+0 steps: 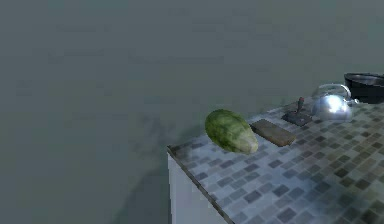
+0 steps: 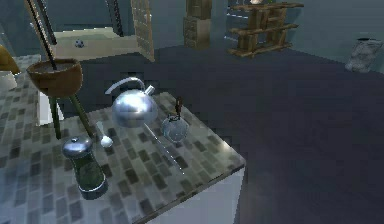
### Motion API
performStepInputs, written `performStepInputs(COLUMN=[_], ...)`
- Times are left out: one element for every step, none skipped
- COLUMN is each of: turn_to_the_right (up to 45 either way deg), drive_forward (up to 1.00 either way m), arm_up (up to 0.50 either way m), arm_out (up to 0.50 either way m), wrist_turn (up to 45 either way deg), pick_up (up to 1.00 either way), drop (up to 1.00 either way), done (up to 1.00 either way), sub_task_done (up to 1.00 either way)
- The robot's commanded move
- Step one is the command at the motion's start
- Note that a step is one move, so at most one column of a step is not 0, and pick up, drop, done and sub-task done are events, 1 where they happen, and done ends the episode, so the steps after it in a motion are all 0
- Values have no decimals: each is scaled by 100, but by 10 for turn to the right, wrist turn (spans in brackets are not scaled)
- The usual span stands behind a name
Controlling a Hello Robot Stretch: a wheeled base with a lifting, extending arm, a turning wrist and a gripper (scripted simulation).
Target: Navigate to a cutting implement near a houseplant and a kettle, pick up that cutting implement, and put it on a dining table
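A shiny metal kettle [image 2: 133, 104] with an arched handle stands on the tiled counter [image 2: 200, 165]. Left of it a brown pot [image 2: 55, 75] with tall thin stems looks like the houseplant. A thin, long grey item [image 2: 171, 152] lies on the tiles just in front of the kettle, beside a small glass object [image 2: 176, 128]; its shape is too slight to name for sure. In the forward view the kettle [image 1: 332, 103] shows at the right on the same counter [image 1: 300, 180].
On the counter lie a green oval thing [image 1: 231, 131], a flat dark slab [image 1: 272, 131] and a dark pan [image 1: 365, 85]. A shaker with a metal cap [image 2: 78, 148] and a dark green body stands near the edge. Dark open floor [image 2: 300, 120] runs to a wooden shelf [image 2: 262, 25].
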Motion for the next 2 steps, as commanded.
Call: performStepInputs(turn_to_the_right=[0,0], drive_forward=[0,0], arm_up=[50,38], arm_out=[0,0], wrist_turn=[0,0], pick_up=[0,0], drop=[0,0], done=[0,0], sub_task_done=[0,0])
